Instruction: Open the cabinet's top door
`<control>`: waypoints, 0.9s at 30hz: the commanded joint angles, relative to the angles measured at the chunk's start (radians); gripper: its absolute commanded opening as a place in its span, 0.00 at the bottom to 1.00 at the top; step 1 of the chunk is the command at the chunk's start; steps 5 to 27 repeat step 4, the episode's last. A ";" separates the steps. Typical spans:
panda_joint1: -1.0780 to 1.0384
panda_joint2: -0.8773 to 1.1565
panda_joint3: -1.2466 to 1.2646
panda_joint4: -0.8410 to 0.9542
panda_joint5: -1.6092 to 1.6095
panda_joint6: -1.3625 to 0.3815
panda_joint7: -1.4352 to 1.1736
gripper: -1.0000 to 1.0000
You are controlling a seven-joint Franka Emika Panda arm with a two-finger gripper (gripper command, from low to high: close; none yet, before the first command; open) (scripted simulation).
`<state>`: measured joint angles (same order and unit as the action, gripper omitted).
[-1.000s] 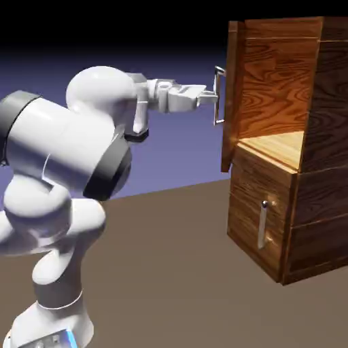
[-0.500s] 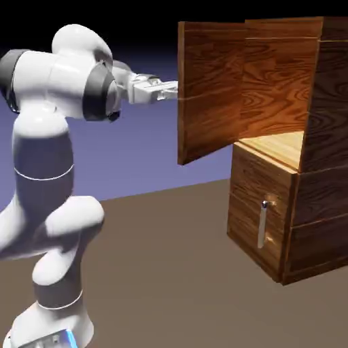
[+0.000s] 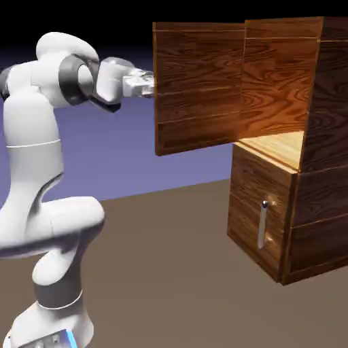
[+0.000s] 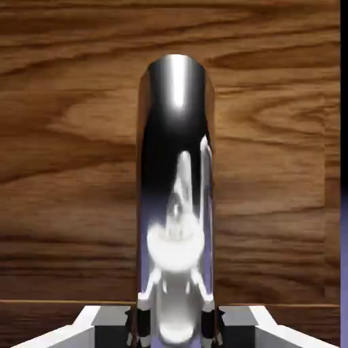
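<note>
Cabinet [image 3: 299, 156]: a tall dark wood-grain box is seen standing on the brown counter [image 3: 170, 272] at the right of the exterior view
Top door [image 3: 197, 85]: swung wide open, its panel turned out to the left of the cabinet's front; only its back face is seen in the exterior view, and its own handle is hidden behind it there
Upper compartment: left uncovered, with a lighter wooden shelf [image 3: 279, 146] seen inside
Lower door [image 3: 262, 217]: seen shut, with 1 vertical silver bar [image 3: 262, 225] on its front
Arm [image 3: 41, 163]: risen from the lower left, bent at the top, with the hand stretched level to the right
Gripper [image 3: 151, 84]: met by the open door's left edge, its tips hidden behind the panel in the exterior view
Handle [image 4: 177, 197]: shown in the hand view as 1 shiny silver bar, upright and large at the middle, against the door's wood grain
Jaws: clamped on the handle, with 1 grey finger [image 4: 141, 325] pressed to each side of the bar at the bottom edge of the hand view
</note>
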<state>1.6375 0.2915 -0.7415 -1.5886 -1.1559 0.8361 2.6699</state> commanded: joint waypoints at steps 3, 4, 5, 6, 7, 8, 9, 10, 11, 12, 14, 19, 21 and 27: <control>-0.031 0.073 -0.002 0.080 0.033 -0.024 -0.029 0.00; -0.031 0.073 -0.002 0.080 0.033 -0.024 -0.029 1.00; -0.031 0.073 -0.002 0.080 0.033 -0.024 -0.029 1.00; -0.031 0.073 -0.002 0.080 0.033 -0.024 -0.029 1.00; -0.031 0.073 -0.002 0.080 0.033 -0.024 -0.029 1.00; -0.031 0.073 -0.002 0.080 0.033 -0.024 -0.029 1.00; -0.031 0.073 -0.002 0.080 0.033 -0.024 -0.029 1.00; -0.031 0.073 -0.002 0.080 0.033 -0.024 -0.029 1.00; -0.031 0.073 -0.002 0.080 0.033 -0.024 -0.029 1.00; -0.031 0.073 -0.002 0.080 0.033 -0.024 -0.029 1.00; -0.031 0.073 -0.002 0.080 0.033 -0.024 -0.029 1.00; -0.031 0.073 -0.002 0.080 0.033 -0.024 -0.029 1.00; -0.031 0.073 -0.002 0.080 0.033 -0.024 -0.029 1.00; -0.031 0.073 -0.002 0.080 0.033 -0.024 -0.029 1.00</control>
